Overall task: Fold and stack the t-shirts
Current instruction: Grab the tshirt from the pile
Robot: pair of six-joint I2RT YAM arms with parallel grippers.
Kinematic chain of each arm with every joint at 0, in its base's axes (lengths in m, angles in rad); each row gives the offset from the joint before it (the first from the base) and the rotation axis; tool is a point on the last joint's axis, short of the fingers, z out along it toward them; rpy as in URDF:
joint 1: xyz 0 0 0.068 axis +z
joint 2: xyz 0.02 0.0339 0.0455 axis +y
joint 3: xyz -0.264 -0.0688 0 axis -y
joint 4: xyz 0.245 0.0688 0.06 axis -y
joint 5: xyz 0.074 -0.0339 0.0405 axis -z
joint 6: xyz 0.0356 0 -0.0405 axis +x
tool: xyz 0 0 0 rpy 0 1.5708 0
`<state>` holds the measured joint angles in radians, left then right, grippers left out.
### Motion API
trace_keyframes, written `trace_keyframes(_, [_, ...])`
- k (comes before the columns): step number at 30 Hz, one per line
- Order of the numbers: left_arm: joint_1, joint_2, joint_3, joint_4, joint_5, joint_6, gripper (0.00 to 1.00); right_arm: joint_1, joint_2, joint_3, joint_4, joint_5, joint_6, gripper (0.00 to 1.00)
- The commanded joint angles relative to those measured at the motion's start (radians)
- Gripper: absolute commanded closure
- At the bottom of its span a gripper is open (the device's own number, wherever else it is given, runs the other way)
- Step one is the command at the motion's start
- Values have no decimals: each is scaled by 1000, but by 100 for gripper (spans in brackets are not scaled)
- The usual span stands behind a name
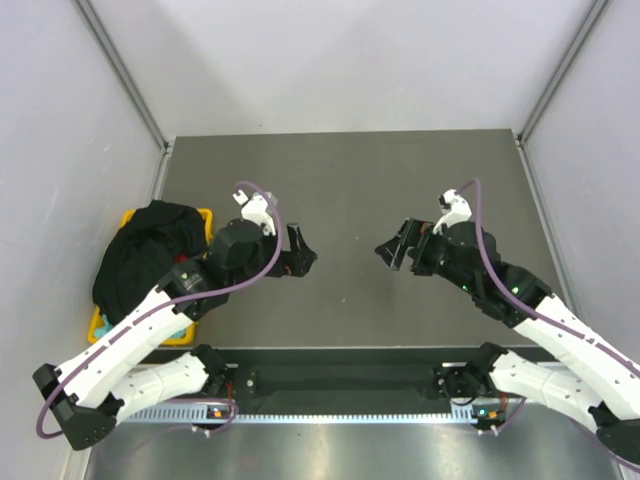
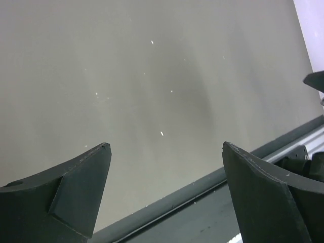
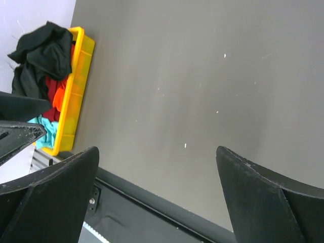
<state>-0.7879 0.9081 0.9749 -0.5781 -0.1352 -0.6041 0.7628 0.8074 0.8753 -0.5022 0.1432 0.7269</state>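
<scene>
Hovering above the surface (image 1: 350, 170), left hand (image 1: 304, 250) and right hand (image 1: 392, 249) are spread, empty; t-shirts (image 1: 150, 255) heaped in the basket (image 1: 207, 214) left of both.

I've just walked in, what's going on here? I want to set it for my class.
Nothing is held yet. The left gripper and right gripper hang open and empty over the bare table. The t-shirts lie unfolded in the yellow basket at its left edge: a black t-shirt heaped on top, a red t-shirt, orange t-shirt and teal t-shirt under it.
</scene>
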Motion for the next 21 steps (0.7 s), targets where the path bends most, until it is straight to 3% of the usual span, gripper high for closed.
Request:
trace_keyframes(1, [-1, -3, 41, 23, -44, -14, 5, -3, -36, 10, 45, 38, 3, 0])
trace_keyframes(4, [-1, -2, 36, 8, -110, -60, 5, -5, -43, 7, 40, 45, 5, 0])
trace_keyframes(9, [9, 6, 39, -45, -372, -166, 6, -5, -40, -5, 51, 42, -23, 0])
trace_keyframes(13, [87, 24, 60, -38, -428, -211, 13, -5, -45, -28, 71, 19, -52, 1])
trace_keyframes(16, [264, 107, 136, -80, -417, -204, 18, -3, -72, -53, 134, -25, -99, 0])
trace_keyframes(17, [385, 132, 149, -97, -409, -216, 18, -3, -88, -91, 178, -52, -128, 0])
trace_keyframes(21, [640, 219, 205, -134, -435, -290, 19, -5, -198, -265, 431, -166, -208, 0])
